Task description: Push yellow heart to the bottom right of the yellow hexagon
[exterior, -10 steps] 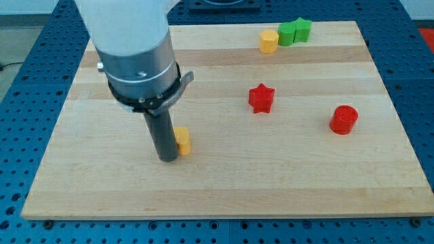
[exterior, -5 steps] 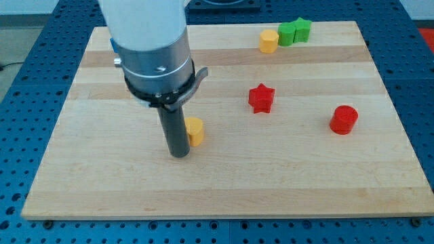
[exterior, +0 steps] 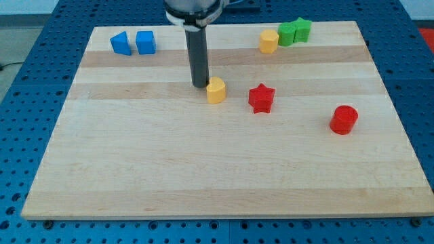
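A: Yellow heart [exterior: 215, 89] is seen near the board's middle, a little toward the view's top, on the pale wood.

B: And the rod?

A: My tip [exterior: 199, 85] is placed just at the heart's upper left, touching it or nearly so; the exact contact cannot be told. No jaws are carried, so nothing is spread, pressed together or pinched: only a straight dark rod is shown, coming down from the view's top edge.

B: Where is the yellow hexagon [exterior: 269, 41]?

A: It is found near the board's top edge, up and to the view's right of the heart, well apart from it. Two green blocks are set just to its right: the first green block [exterior: 287, 33] is touching or almost touching it, and the green star [exterior: 302, 29] is pressed against that one.

B: What else is laid out?

A: A red star [exterior: 261, 98] is seen just to the heart's right, apart from it. A red cylinder [exterior: 344, 119] is placed further to the view's right and lower. Two blue blocks are seen at the top left: a blue wedge-like block [exterior: 121, 43] and a blue cube [exterior: 145, 42], side by side.

B: And the board [exterior: 203, 176]?

A: It is laid on a blue perforated table [exterior: 20, 81].
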You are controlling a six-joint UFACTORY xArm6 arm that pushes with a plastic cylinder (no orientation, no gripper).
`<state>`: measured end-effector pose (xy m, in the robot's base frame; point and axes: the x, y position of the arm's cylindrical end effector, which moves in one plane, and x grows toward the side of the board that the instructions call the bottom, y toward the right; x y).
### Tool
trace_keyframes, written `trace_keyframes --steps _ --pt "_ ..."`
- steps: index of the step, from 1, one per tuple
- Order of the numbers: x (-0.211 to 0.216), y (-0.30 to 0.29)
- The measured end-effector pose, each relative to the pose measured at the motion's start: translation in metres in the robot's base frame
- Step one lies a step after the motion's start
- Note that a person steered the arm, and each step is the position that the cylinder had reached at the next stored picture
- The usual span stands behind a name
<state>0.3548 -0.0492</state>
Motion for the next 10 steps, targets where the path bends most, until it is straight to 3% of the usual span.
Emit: trace_keyframes --steps 1,2,3,4,8,10 --pt "-0.031 0.0" --pt "-0.013 -0.011" --pt "0.043 -0.081" --pt "0.09 -0.068" --pt "0.036 0.071" --pt "-0.035 0.088"
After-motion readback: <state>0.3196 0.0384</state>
